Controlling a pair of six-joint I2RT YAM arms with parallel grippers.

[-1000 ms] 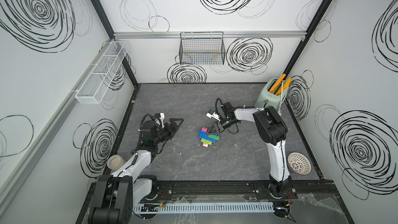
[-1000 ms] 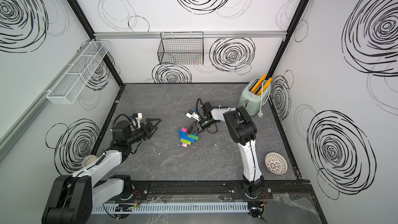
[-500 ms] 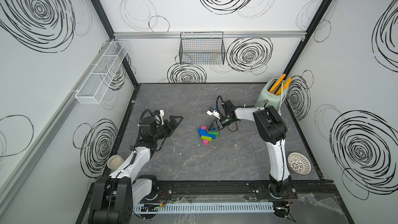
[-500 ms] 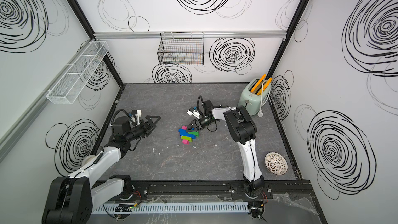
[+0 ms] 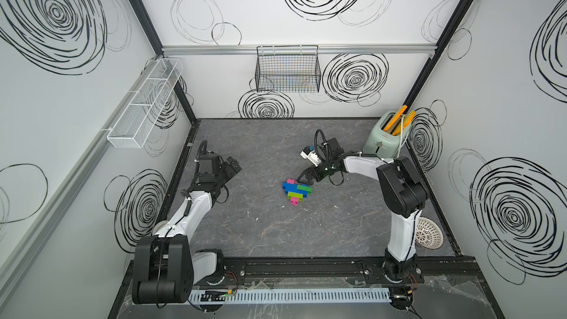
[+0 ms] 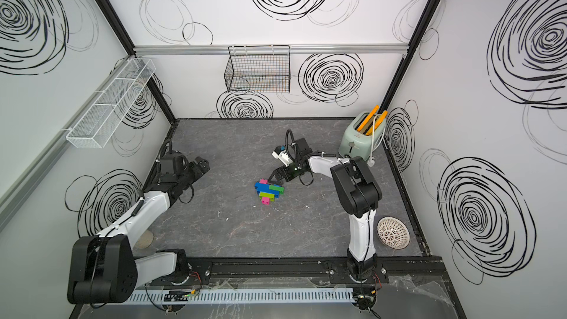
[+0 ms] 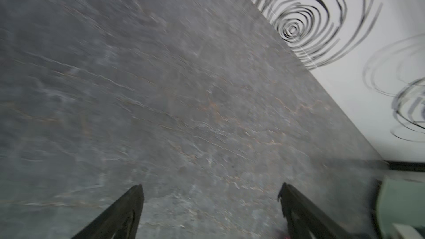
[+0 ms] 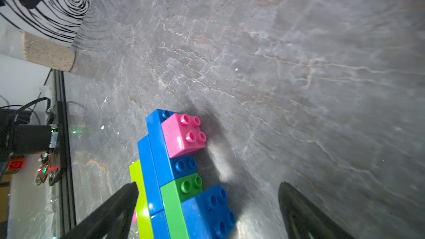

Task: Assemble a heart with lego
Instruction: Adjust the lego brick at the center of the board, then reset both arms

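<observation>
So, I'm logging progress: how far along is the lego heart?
Done: the heart lies joined on the table, pink and blue lobes, pink tip; no loose bricks show. In hand: nothing; the right gripper stands open around its blue lobe, the left gripper open and apart. Left: seemingly only withdrawing the arms.

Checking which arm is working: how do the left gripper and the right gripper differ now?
The right gripper is at the heart, while the left gripper is well apart from it. The heart lies partly between the right gripper's fingers; only bare table lies between the left gripper's. Both are open, gripping nothing.
</observation>
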